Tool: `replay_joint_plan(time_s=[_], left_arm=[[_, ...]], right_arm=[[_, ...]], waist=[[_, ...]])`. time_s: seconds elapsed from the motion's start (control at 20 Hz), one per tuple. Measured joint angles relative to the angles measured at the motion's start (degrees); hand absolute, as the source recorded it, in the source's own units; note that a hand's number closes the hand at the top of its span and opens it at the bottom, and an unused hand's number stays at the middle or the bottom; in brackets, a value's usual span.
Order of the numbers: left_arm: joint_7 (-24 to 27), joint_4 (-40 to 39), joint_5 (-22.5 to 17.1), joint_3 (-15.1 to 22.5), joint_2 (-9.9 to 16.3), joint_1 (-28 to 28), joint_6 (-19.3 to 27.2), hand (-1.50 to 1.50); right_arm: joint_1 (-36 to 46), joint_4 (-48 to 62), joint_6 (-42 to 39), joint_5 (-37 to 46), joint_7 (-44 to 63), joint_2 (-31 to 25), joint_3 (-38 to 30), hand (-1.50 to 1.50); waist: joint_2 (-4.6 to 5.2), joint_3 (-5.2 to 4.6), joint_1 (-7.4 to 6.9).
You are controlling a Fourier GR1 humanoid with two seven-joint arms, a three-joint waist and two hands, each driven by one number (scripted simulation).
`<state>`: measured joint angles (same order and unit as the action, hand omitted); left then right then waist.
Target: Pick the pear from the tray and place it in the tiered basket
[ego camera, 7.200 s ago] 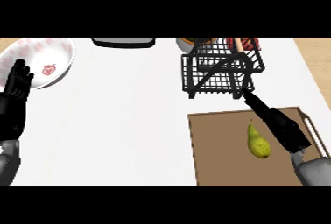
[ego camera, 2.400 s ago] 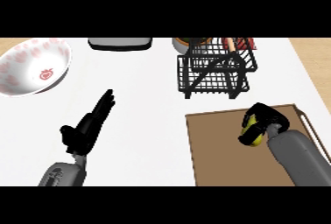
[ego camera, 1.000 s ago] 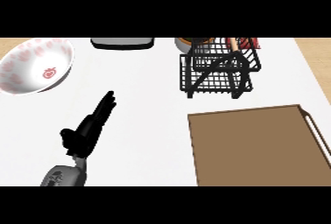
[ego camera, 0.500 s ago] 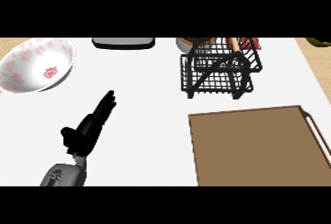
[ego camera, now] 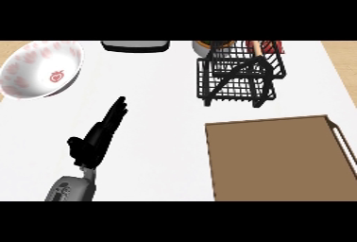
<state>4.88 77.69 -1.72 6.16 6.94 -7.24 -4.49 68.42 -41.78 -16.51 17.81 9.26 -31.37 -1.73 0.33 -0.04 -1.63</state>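
The brown tray (ego camera: 279,160) lies at the right with nothing on it. No pear shows anywhere in the head view. The black wire tiered basket (ego camera: 241,73) stands behind the tray, its top cut off by the view's upper edge. My left hand (ego camera: 96,139) rests on the white counter at lower left, open, its straight fingers pointing up and to the right, well apart from tray and basket. My right hand is out of view.
A white bowl with a red pattern (ego camera: 42,68) sits at far left. At the back edge are a dark grey object (ego camera: 136,45) and an orange-rimmed bowl (ego camera: 203,46). Red and orange items (ego camera: 268,46) show behind the basket.
The right hand, shut on the pear over the tray earlier, has left the view with it. The tray is now bare. The left hand has moved to the right.
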Motion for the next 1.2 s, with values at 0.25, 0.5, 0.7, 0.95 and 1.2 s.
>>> replay_joint_plan(time_s=[0.25, 0.5, 0.7, 0.95, 1.2], left_arm=[[-0.3, 0.4, -0.1, -0.4, 0.1, 0.1, -0.5, 0.00], [0.3, 1.0, -0.1, -0.9, 0.6, 1.2, -1.1, 0.00], [0.1, 0.7, -0.4, -1.4, 1.0, 0.8, -2.0, 0.00], [-0.7, 0.5, 0.1, -1.2, 0.2, -0.2, -1.6, 0.00], [0.0, 0.7, 0.3, -1.1, -0.2, 0.4, -1.4, 0.00]], right_arm=[[4.0, 6.2, 2.1, 2.4, -0.7, 4.7, 0.8, 1.50], [5.6, 11.4, 7.0, 4.9, -2.5, 10.4, 1.5, 1.50], [6.8, 15.1, 7.2, 4.3, -4.4, 12.5, 0.0, 1.50], [9.3, 19.0, 6.7, 2.1, -3.3, 15.0, -3.0, 1.50], [10.8, 23.5, 4.4, -2.9, 5.0, 16.5, -8.0, -1.50]], waist=[[0.10, 0.01, -0.13], [0.17, 0.02, -0.27], [0.18, 0.02, -0.14], [0.20, 0.03, -0.13], [0.10, 0.02, -0.02]])
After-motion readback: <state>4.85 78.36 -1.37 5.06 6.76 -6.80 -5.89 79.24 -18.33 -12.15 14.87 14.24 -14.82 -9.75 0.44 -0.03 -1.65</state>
